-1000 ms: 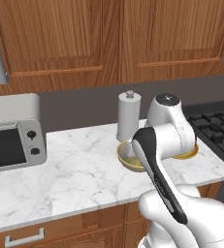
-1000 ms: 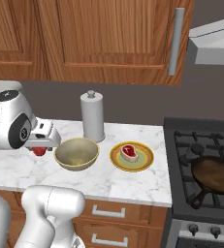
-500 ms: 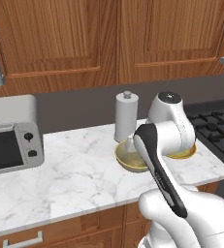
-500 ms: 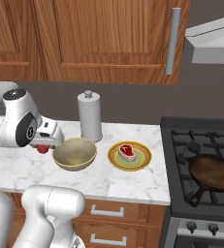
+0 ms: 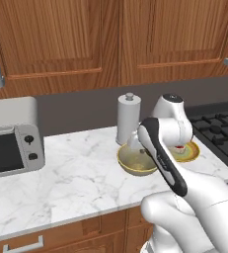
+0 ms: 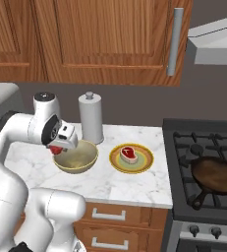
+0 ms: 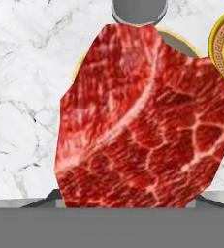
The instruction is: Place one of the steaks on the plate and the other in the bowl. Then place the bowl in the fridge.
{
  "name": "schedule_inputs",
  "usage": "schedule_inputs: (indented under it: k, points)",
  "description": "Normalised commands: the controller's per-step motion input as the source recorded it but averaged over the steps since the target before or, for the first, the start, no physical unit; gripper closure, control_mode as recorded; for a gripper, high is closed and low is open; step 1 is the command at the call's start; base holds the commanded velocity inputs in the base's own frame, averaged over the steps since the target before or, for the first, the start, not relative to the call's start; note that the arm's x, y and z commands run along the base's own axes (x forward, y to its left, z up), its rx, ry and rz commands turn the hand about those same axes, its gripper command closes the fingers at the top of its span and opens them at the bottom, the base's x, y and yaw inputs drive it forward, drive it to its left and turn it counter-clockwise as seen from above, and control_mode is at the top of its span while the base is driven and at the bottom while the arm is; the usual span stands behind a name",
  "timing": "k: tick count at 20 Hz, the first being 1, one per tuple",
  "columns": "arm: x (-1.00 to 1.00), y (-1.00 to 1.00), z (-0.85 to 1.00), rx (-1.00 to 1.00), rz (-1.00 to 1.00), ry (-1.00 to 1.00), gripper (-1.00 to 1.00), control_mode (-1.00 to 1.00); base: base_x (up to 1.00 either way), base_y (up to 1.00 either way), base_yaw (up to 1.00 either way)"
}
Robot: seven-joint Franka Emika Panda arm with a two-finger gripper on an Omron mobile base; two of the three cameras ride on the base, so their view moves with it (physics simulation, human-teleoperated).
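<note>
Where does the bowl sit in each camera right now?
Left base view: bowl right of centre, partly behind the arm.
Right base view: left of centre, beside the plate.
Hand view: yellow rim edge behind the held steak.
Shared landmark: paper towel roll just behind it.

White marble countertop — toaster oven far left, paper towel roll at back, bowl and plate right.
</note>
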Motion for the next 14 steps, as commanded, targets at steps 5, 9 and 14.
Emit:
schedule_inputs:
  k: [5,9,14]
  points:
    - [0.62,0.0,-0.43,0.0,-0.04,0.07,1.0,-1.0,0.0,0.0,0.0]
    - [0.54,0.0,-0.45,0.0,-0.01,0.1,1.0,-1.0,0.0,0.0,0.0]
    - [0.42,0.0,-0.47,0.0,-0.01,0.15,1.0,-1.0,0.0,0.0,0.0]
